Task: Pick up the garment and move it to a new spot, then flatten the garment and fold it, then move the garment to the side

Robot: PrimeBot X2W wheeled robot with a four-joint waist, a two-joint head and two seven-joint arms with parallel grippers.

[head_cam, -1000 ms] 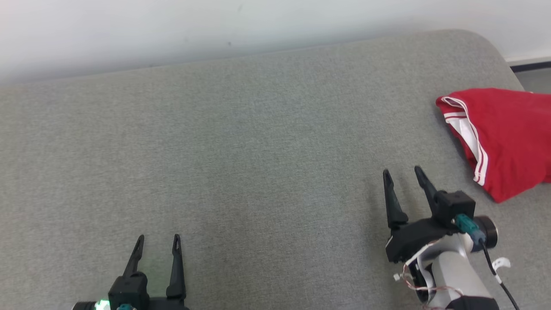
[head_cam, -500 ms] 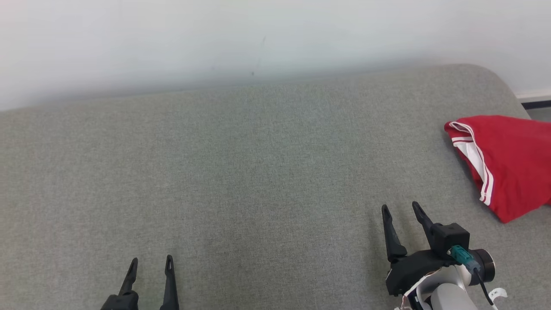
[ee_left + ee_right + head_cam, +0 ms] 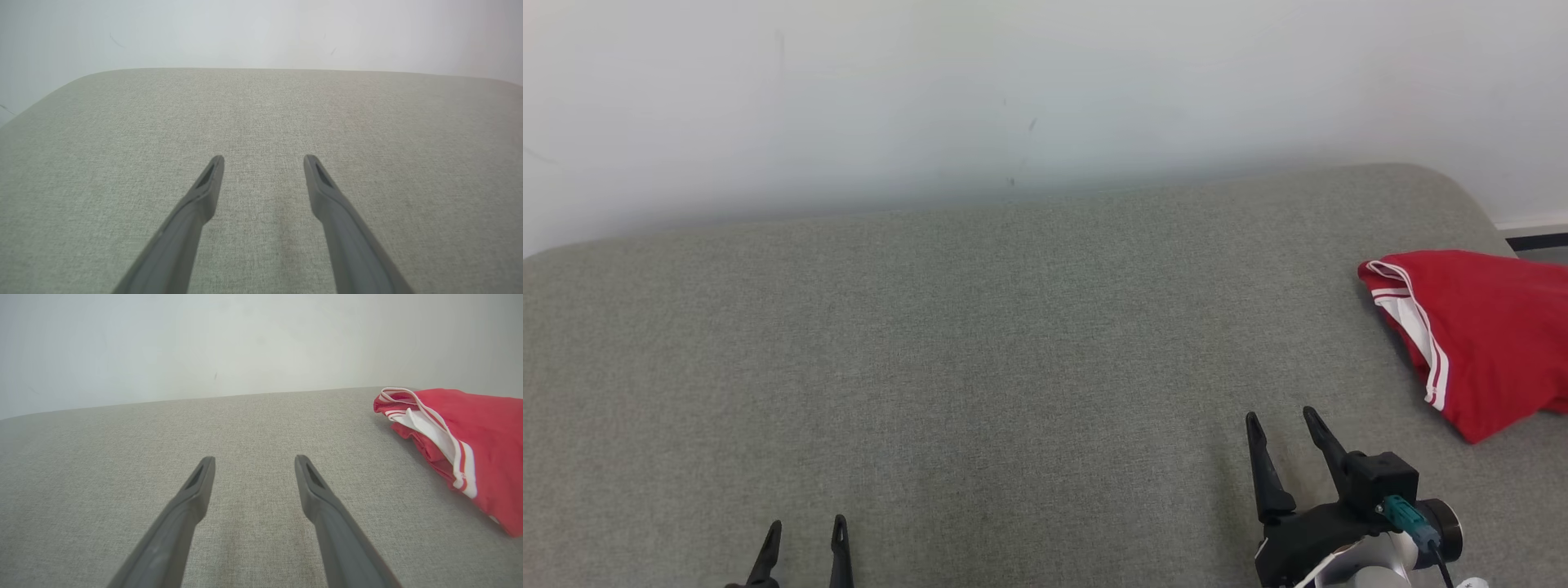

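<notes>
grey padded surface (image 3: 980, 343) against a white wall (image 3: 931, 98); the left wrist view takes in its rounded left corner. right wrist view: folded red garment (image 3: 482, 428), white layers and striped trim exposed, at the surface's right edge, well right of the right gripper (image 3: 1279, 414), which is parted and empty. left gripper (image 3: 806, 523): parted, empty.

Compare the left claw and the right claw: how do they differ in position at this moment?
The right claw reaches further up the head view; the left claw is mostly cut off by the bottom edge. The right claw is near the red garment, which lies to its right; the left claw is far from it, over bare grey cushion. Both are open and hold nothing.
</notes>
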